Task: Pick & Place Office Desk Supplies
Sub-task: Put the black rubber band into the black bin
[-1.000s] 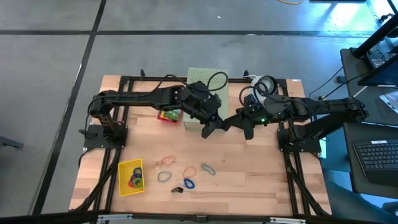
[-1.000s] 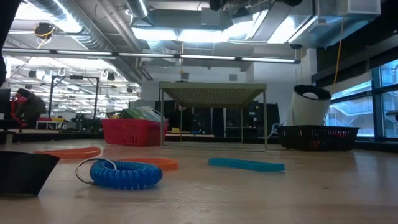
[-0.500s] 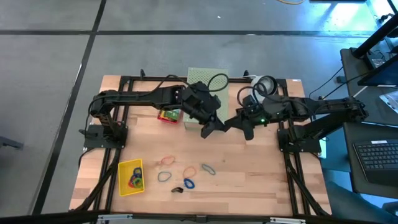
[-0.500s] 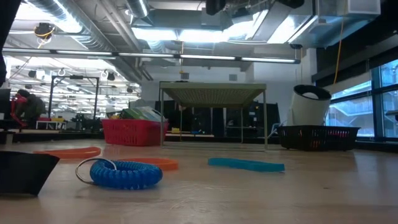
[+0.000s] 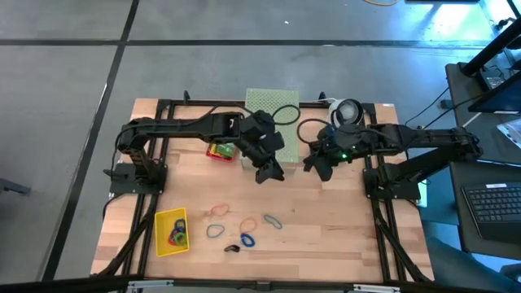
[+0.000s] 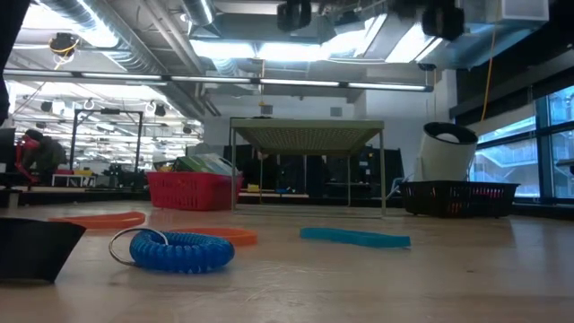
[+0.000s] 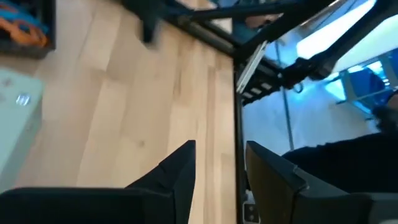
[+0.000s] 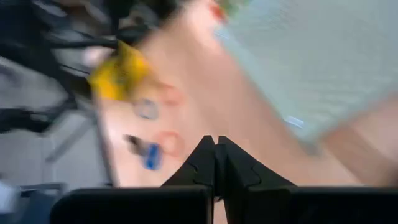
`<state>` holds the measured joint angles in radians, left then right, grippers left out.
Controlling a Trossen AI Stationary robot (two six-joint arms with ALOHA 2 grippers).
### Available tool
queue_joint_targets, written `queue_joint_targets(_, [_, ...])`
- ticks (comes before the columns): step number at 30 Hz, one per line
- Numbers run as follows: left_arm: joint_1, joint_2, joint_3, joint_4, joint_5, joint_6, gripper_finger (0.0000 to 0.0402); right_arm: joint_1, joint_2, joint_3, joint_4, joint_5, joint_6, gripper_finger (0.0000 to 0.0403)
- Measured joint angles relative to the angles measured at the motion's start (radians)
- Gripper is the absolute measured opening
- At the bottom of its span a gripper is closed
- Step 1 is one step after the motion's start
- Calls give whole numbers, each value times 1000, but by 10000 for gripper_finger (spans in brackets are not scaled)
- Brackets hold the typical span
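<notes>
Several rubber-band loops lie flat on the wooden table near its front: orange ones (image 5: 218,210) (image 5: 247,221) and blue ones (image 5: 213,230) (image 5: 271,220) (image 5: 247,240). A tiny black clip (image 5: 230,247) lies beside them. A yellow card box (image 5: 168,218) at the front left holds more bands. My left gripper (image 5: 269,173) (image 7: 219,155) is open and empty, above the table at the near edge of the pale green perforated box (image 5: 269,106). My right gripper (image 5: 313,168) (image 8: 216,149) is shut and empty, just right of it.
A red and yellow-green item (image 5: 220,150) sits left of the perforated box. A white round thing (image 5: 348,110) and cables lie at the far right. The black frame rails (image 5: 383,236) run along both table sides. Bare wood (image 5: 326,220) lies at the front right.
My left gripper has turned and shifted a little toward the table's left, staying by the perforated box. My right gripper has drawn back a little toward the table's right. The bands, clip and boxes have kept still.
</notes>
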<state>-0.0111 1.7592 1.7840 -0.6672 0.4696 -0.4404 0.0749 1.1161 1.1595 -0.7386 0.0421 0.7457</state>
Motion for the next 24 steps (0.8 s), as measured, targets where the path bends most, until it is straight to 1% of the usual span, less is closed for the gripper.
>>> queue_joint_targets(2, [-22,0,0,-33,-24,17,135,-27,6,0,-97,19,-2,5])
queue_joint_targets(5, [-74,0,0,-80,-137,79,130,-71,19,-29,-189,21,-23,5])
queue_joint_targets(7, [-110,0,0,-110,-235,124,125,-99,28,-67,-195,19,-39,5])
queue_joint_targets(9, [-137,0,0,-150,-304,146,120,-140,34,-118,-192,3,-50,5])
queue_joint_targets(12, [-175,0,0,-205,-375,150,112,-214,41,-188,-181,-16,-86,5])
queue_joint_targets(17, [-229,0,0,-257,-503,165,105,-346,43,-279,-141,-15,-134,5])
queue_joint_targets(20, [-251,-4,-38,-237,-548,159,104,-404,43,-319,-110,-4,-161,5])
queue_joint_targets(24, [-264,-9,-164,-158,-549,124,104,-465,49,-360,-65,3,-189,5])
